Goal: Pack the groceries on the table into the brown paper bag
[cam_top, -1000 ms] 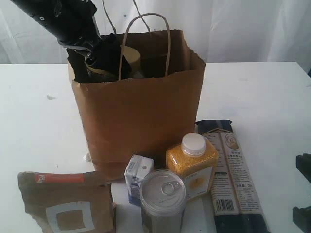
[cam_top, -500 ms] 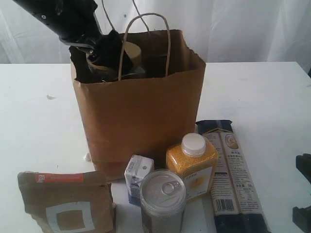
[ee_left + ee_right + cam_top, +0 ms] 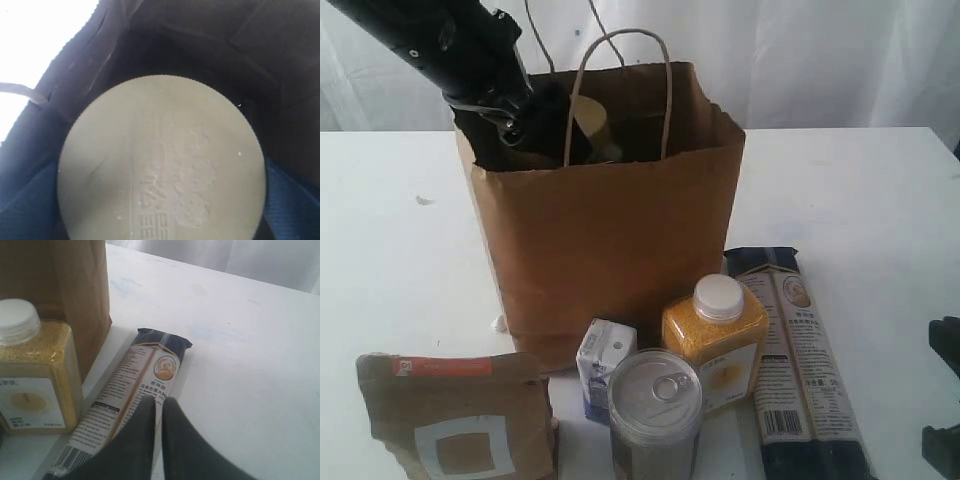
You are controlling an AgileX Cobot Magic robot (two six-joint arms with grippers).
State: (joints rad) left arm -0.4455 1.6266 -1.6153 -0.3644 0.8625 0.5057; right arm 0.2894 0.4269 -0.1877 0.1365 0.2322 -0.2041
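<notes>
The tall kraft-brown paper bag with twisted loop handles [image 3: 610,240] is standing around the middle of the plain white worktop [image 3: 860,200]. The left pincer [image 3: 533,120] is reaching into the bag's open top, its fingers [image 3: 25,210] spread on either side of the round tan-lidded jar [image 3: 160,160], which is sitting inside the bag. The right pincer [image 3: 159,407] is hovering, pressed together and empty, to the right of the long dark pasta pack [image 3: 145,385]. Between the bag and the worktop's near edge, the yellow white-capped bottle [image 3: 715,340], small white-blue carton [image 3: 603,365], silver pull-tab can [image 3: 655,405] and brown kraft pouch [image 3: 460,420] are standing.

Left arm [image 3: 420,30]: glossy black tube (few pale screw dots). Right fingers [image 3: 135,440]: dark grey, tapered.
</notes>
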